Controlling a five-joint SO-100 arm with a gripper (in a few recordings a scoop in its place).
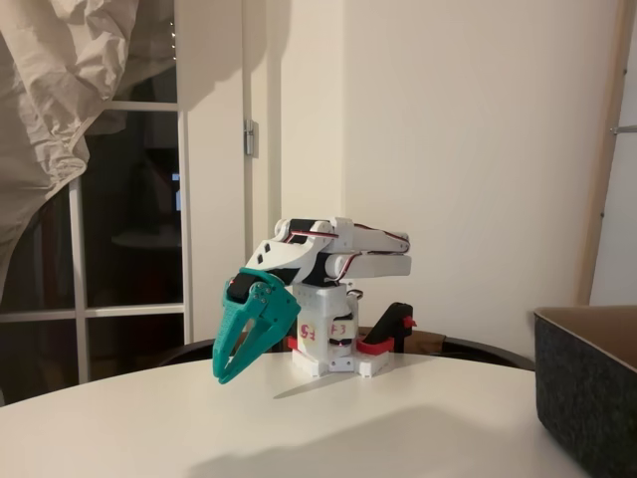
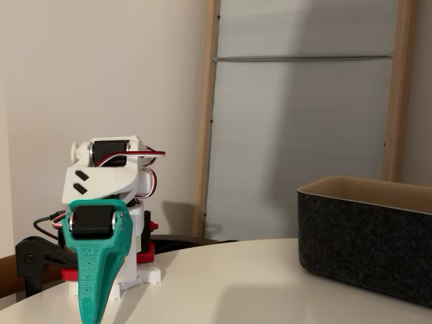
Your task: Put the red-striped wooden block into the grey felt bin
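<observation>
**Arm folded low, block out of sight, bin at the right**

The white arm (image 1: 333,254) sits folded over its base at the far side of the round white bench (image 1: 398,418), upper links stacked flat above the base. In a fixed view the teal jaws (image 1: 231,370) point down and to the left, tips hanging well above the bench surface and casting a shadow beneath. The two teal fingers (image 1: 261,329) lie close together along their length with only a thin slit between them, so they look clenched, with nothing between them. In another fixed view the same jaws (image 2: 88,314) are seen edge-on at the lower left, a single narrow teal wedge tapering downward, with a black motor block set in its top.

The grey felt bin (image 2: 364,253) stands on the bench at the right, well apart from the arm. Its dark grey walls are thick and straight, and a tan lining shows along the inner rim. In the first fixed view just its near corner (image 1: 587,388) enters at the right edge.

I cannot tell where the red-striped wooden block is; whatever lies inside the bin is hidden by its walls.

A black and red clamp (image 1: 390,332) grips the bench edge just right of the arm's base.
</observation>
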